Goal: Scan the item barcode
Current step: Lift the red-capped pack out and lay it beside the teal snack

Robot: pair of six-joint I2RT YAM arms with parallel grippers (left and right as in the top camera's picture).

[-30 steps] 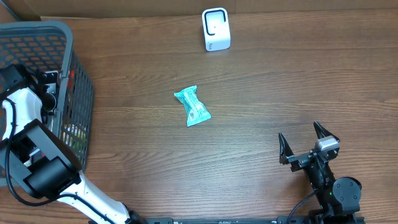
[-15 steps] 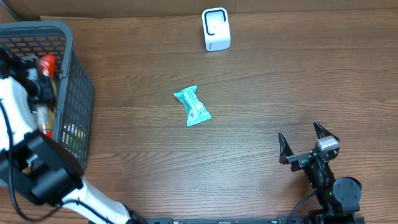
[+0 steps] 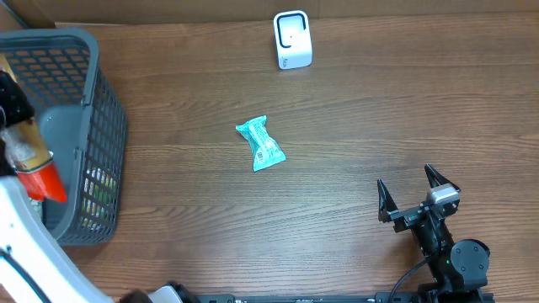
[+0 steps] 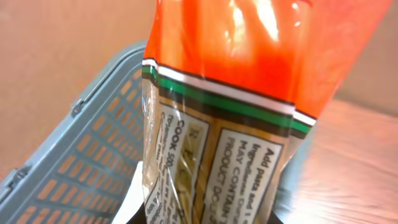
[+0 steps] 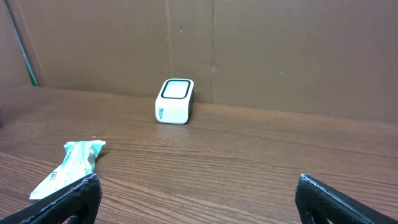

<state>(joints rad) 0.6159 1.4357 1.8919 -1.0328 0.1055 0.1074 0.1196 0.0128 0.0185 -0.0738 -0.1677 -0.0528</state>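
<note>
Read from the overhead view with the table's far edge at 12 o'clock, the grey basket [image 3: 106,135] fills the 9 o'clock side, its mesh wall closing off that edge of the wooden table [image 3: 379,109]. The left gripper [image 3: 10,108] sits at the very 9 o'clock border of the picture, over the basket. It is clamped narrow on the orange packet [image 3: 34,168], whose orange end points toward 5 o'clock. How high the packet hangs above the basket floor cannot be told. In the left wrist view the packet [image 4: 230,118] stands right in front of the lens, orange above, green and white bands below, then a clear part with printed cooking text, and the basket [image 4: 81,143] rim curves behind it. The fingers themselves are hidden there. At 12 o'clock, near the far edge, stands the white scanner [image 3: 292,39], upright and alone. A teal wrapper [image 3: 261,145] lies flat near the table's middle, well apart from both scanner and basket. The right gripper [image 3: 417,200] rests at about 4 o'clock with its jaws spread wide and nothing between them. From its own camera the right gripper [image 5: 199,205] looks across bare wood to the scanner [image 5: 175,101] at 12 o'clock and the wrapper [image 5: 68,165] at 10 o'clock. The wood is brown, grained and level, with broad open room between basket, wrapper, scanner and right gripper. A cardboard wall [image 5: 280,50] closes the far side behind the scanner.
</note>
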